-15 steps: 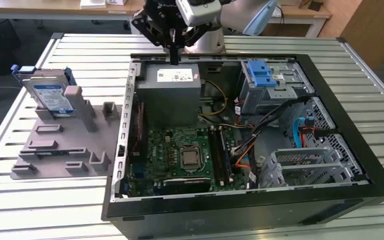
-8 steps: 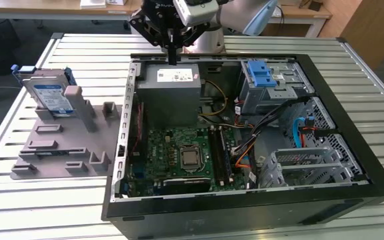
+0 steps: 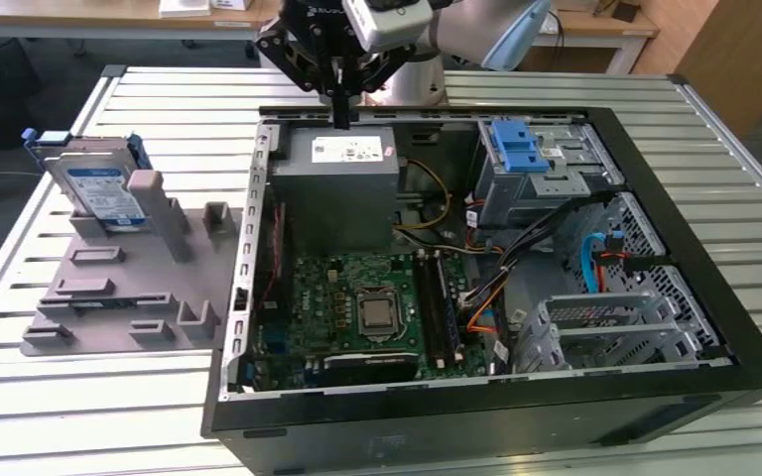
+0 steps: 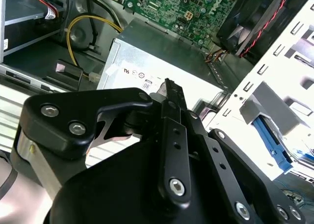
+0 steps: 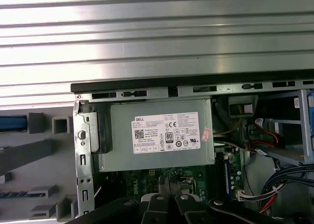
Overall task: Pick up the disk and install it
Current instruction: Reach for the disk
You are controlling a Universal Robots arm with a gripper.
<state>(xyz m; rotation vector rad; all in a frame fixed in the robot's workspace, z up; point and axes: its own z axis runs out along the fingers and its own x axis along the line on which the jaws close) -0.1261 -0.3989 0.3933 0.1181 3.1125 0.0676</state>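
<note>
At the exterior view's left the disk (image 3: pixel 100 193) stands on edge in a grey rack (image 3: pixel 116 297) on the counter (image 3: pixel 37 407), propped upright, probably so its upper edge is easy to grasp. Well apart from it, the claw (image 3: pixel 341 121) hangs clenched and empty over the grey box (image 3: pixel 341 188) in the open case (image 3: pixel 487 421). Toward that view's right sits the cage (image 3: pixel 540 183) with its blue latch (image 3: pixel 520 154), likely where the disk belongs

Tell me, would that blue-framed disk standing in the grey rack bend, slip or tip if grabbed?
The disk looks like a metal slab, so it is probably stiff and heavy for its size. Its smooth faces may be slippery. Standing on edge in the grey rack, it could tip if nudged.
</note>
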